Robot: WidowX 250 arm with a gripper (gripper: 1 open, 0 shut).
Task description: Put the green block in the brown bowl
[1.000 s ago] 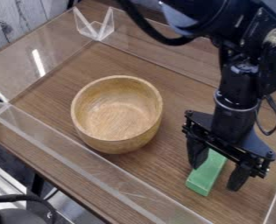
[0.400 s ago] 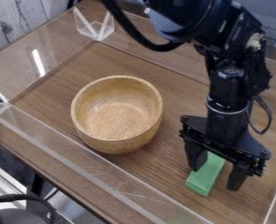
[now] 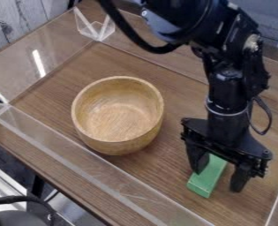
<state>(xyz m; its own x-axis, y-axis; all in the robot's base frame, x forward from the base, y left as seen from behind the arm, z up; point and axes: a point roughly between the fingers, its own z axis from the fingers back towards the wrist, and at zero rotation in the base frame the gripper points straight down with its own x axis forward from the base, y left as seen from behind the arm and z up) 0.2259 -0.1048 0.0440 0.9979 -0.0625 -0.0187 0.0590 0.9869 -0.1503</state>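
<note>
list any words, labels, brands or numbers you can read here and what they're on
None: no readable text in this view.
The round light-brown wooden bowl, the flat bright green block, the black robot arm with its open pincer and the wooden table all show plain, unmarked surfaces.

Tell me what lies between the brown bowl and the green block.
Nothing but bare wooden tabletop separates the brown bowl from the green block in the camera view; the open gripper straddles the block itself.
</note>
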